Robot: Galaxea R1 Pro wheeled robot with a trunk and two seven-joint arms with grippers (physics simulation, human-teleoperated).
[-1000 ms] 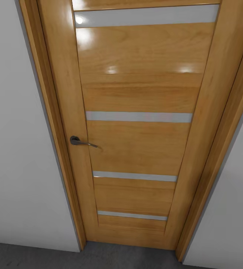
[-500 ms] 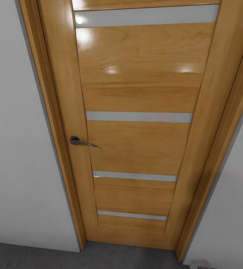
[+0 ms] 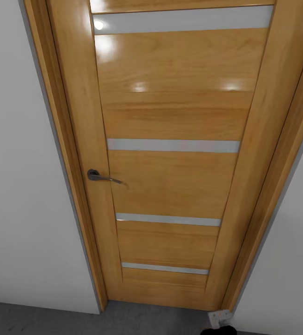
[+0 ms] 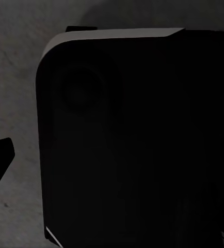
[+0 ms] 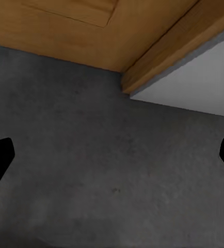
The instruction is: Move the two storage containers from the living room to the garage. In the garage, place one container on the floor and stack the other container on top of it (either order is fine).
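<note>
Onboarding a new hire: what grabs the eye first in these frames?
A shut, glossy wooden door with pale horizontal strips fills the head view, its dark lever handle on the left edge. White walls flank it above dark grey floor. The right gripper, fingers spread, hangs over that floor.

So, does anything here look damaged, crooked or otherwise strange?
Nothing stands out. The wooden door is shut and sits straight in its frame, its handle level. The grey floor by it shows no spill. The right tool is open and holds nothing.
</note>
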